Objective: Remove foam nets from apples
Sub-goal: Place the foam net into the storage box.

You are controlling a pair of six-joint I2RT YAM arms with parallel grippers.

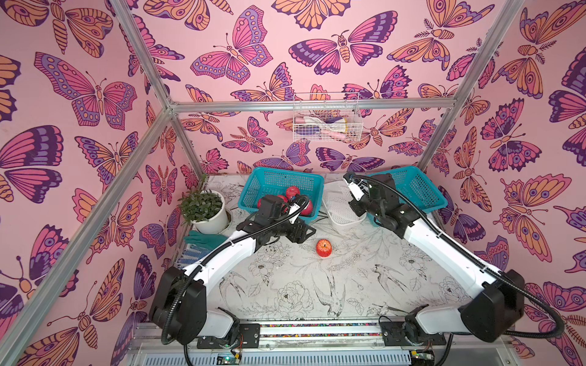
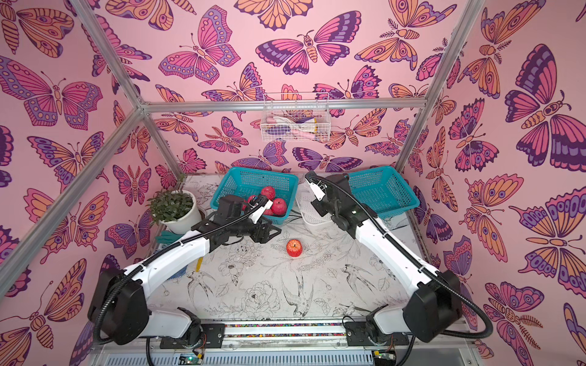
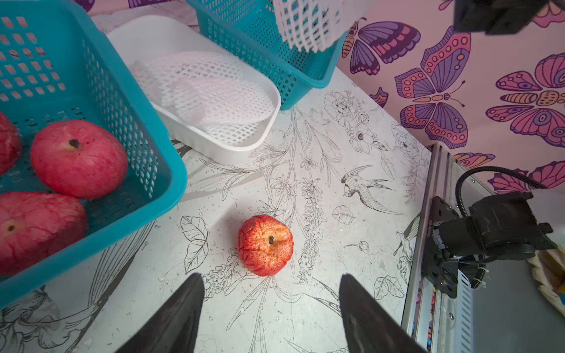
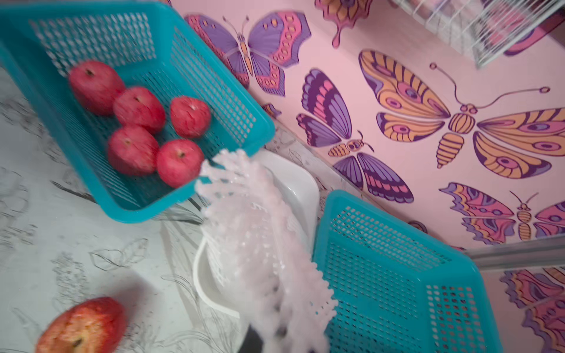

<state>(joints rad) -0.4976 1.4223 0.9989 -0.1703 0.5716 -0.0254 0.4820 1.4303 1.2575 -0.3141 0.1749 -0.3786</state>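
Your left hand (image 3: 269, 279) hangs spread wide over the counter (image 3: 382, 189), and a bare apple (image 3: 265, 244) sits just beyond its fingertips. Your right hand (image 4: 264, 340) is clamped on a foam net (image 4: 260, 238), held aloft by the white tray (image 3: 220, 146), where more nets (image 3: 208, 91) lie. Five apples (image 4: 134, 110) rest in the teal basket (image 4: 183, 55).

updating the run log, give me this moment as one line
left end effector: open, near bare apple on table | right end effector: shut on foam net | basket: five bare apples
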